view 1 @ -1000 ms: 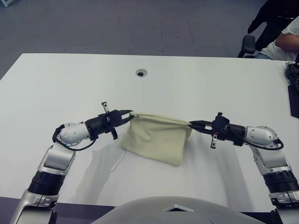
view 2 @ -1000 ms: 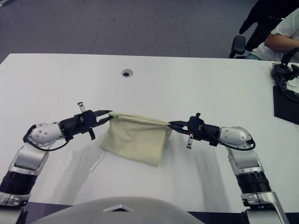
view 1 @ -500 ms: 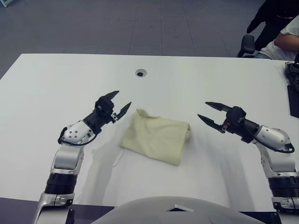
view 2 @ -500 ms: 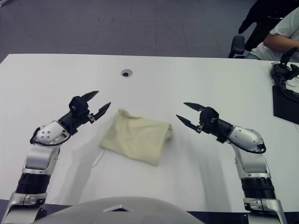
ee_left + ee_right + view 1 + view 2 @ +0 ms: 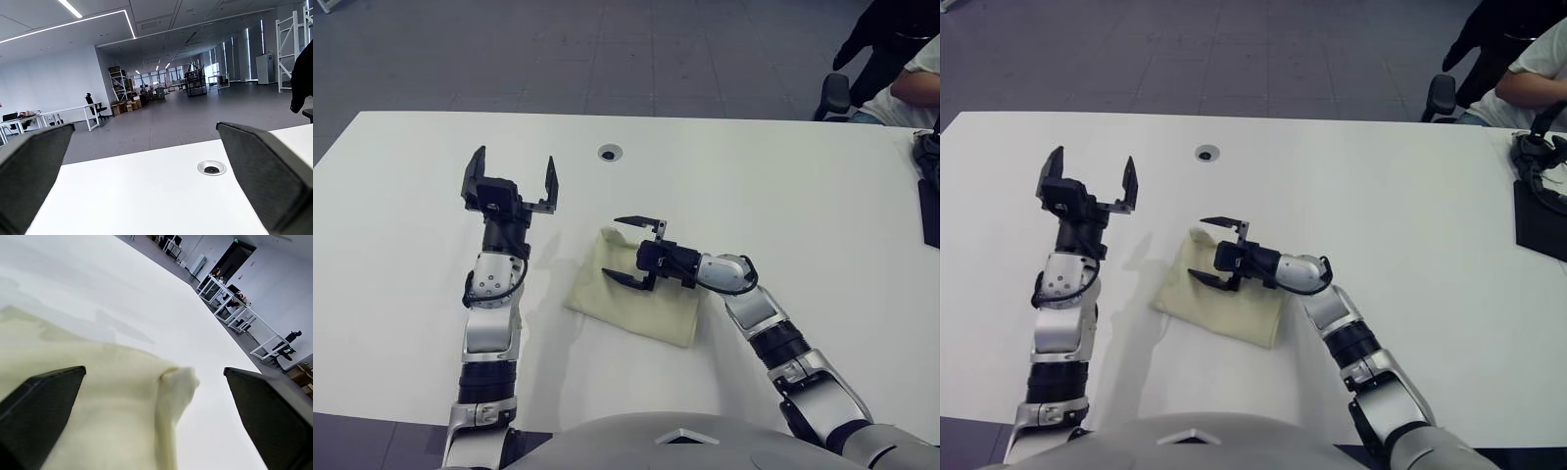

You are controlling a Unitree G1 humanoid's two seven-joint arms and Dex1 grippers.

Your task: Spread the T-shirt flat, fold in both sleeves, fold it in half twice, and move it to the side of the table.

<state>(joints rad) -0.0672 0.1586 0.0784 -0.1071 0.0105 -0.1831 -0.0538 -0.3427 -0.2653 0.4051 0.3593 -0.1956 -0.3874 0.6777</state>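
Note:
The pale yellow T-shirt (image 5: 651,311) lies folded into a small rectangle at the middle of the white table (image 5: 783,186). My right gripper (image 5: 612,248) hovers open just above the shirt's far left part, its fingers spread wide and pointing left. In the right wrist view the cloth (image 5: 98,406) lies below and between the two dark fingers (image 5: 44,387). My left gripper (image 5: 512,166) is raised to the left of the shirt, well apart from it, pointing up and away, open and holding nothing. Its fingers (image 5: 254,171) frame the far table edge.
A round cable hole (image 5: 609,153) sits in the table beyond the shirt. Black gear (image 5: 928,196) lies at the table's far right edge. A chair (image 5: 835,95) stands off the back right corner. Bare tabletop stretches on both sides of the shirt.
Both grippers held the shirt's upper corners stretched between them, then let go and opened. The left arm has since swung upright, and the right gripper has crossed left over the shirt.

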